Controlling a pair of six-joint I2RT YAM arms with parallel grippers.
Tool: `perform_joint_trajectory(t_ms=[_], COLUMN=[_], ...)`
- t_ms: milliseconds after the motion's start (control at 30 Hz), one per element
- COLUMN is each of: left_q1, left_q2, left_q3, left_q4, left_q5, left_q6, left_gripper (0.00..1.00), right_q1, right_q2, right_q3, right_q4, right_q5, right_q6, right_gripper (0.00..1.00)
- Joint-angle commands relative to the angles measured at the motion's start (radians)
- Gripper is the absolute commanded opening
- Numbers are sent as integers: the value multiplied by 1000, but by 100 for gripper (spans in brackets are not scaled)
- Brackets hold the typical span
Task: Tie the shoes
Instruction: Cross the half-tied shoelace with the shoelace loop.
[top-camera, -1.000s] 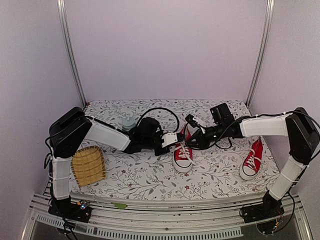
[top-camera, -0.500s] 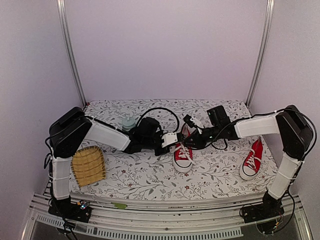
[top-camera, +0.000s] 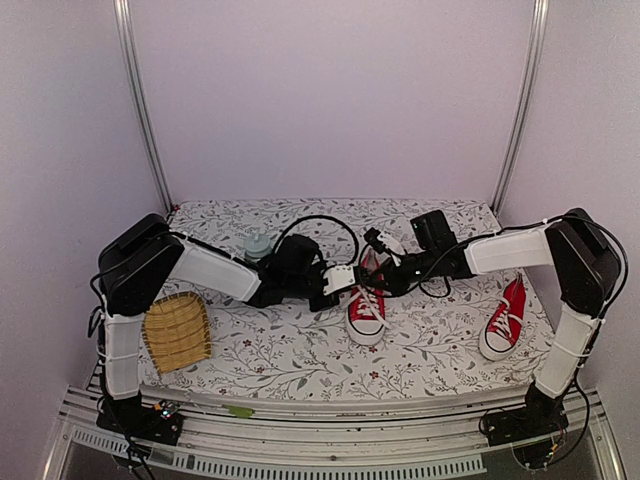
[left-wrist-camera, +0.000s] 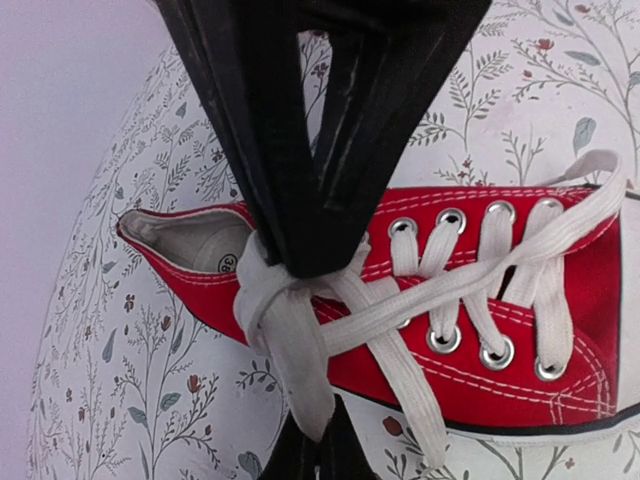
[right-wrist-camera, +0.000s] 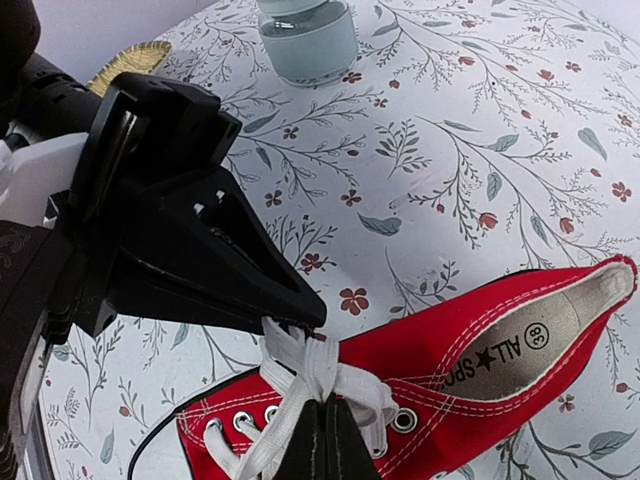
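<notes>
The red canvas low-top sneaker with a white rubber toe cap lay at mid-surface, toe toward the arm bases. The second red canvas sneaker lay well apart, near the right arm, with neither tool on it. The left tool was closed, fingers together on a bunched part of the flat white lace just above the top eyelets. The right tool was likewise closed, its tips pinching the lace from the opposite side, so both tools met almost tip to tip over the sneaker's tongue. The step in hand was judged to be forming or drawing the knot. Each tool should hold its own strand without slip. The pull should run outward and level, equal on both sides, so the sneaker does not lift or turn on the floral-patterned surface. Tension should be applied gradually, as flat lace may slide from smooth fingers. The pale glass jar and the woven bamboo tray stood on the left arm's side.
</notes>
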Motion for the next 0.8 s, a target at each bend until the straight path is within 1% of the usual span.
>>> perform_joint_trajectory(t_ms=[0, 67, 100, 133, 200, 233, 333, 433, 500, 767], left_q1=[-10, -9, -7, -6, -5, -5, -6, -6, -7, -7], left_q2=[-36, -39, -39, -37, -32, -30, -17, -5, 6, 39], left_q3=[7, 9, 11, 12, 13, 14, 33, 48, 52, 43], left_q4=[5, 1, -1, -3, -5, -2, 14, 36, 45, 112], left_q5=[8, 8, 8, 5, 6, 7, 30, 83, 111, 134], left_q6=[44, 65, 73, 83, 120, 136, 156, 145, 146, 182], left_gripper=[0, 0, 4, 15, 31, 36, 45, 50, 51, 49], right_q1=[4, 5, 3, 2, 1, 1, 0, -3, -6, -12], right_q2=[-30, -37, -39, -43, -49, -50, -58, -63, -66, -73], right_q3=[1, -1, -1, 0, 1, 2, -1, 1, 1, -5], right_q4=[8, -4, -10, -17, -30, -38, -44, -50, -52, -62], right_q5=[31, 29, 25, 16, -5, -19, -56, -65, -71, -76], right_q6=[-14, -22, -25, -30, -39, -47, -57, -60, -62, -70], right_gripper=[1, 1, 1, 1, 1, 1, 1, 1, 1, 1])
